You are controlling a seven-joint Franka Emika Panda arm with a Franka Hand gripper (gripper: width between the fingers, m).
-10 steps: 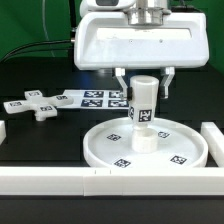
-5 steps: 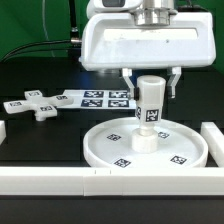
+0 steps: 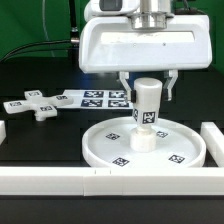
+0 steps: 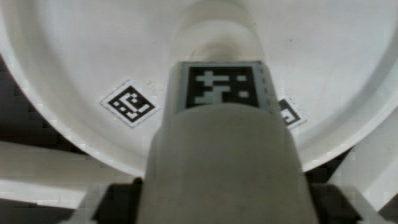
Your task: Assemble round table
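The large rimmed disc [image 3: 175, 150] lies flat on the table with tags on its face. The short thick cylinder [image 3: 149, 112] stands nearly upright on the disc's central hub. My gripper [image 3: 149, 90] comes down from above with a finger on each side of the cylinder's top and is shut on it. In the wrist view the cylinder [image 4: 222, 130] fills the middle, with the dark pads [image 4: 125, 195] against its sides and the disc [image 4: 71, 70] behind it. The small cross-shaped piece [image 3: 32, 104] lies on the table at the exterior view's left.
The marker board [image 3: 98, 98] lies behind the disc. Long white bars run along the front edge [image 3: 50, 180] and at the exterior view's right [image 3: 214, 140]. A green backdrop stands behind the table.
My gripper and the cylinder have shifted a little toward the exterior view's right. The cylinder leaned slightly before and still leans about as much on the hub.
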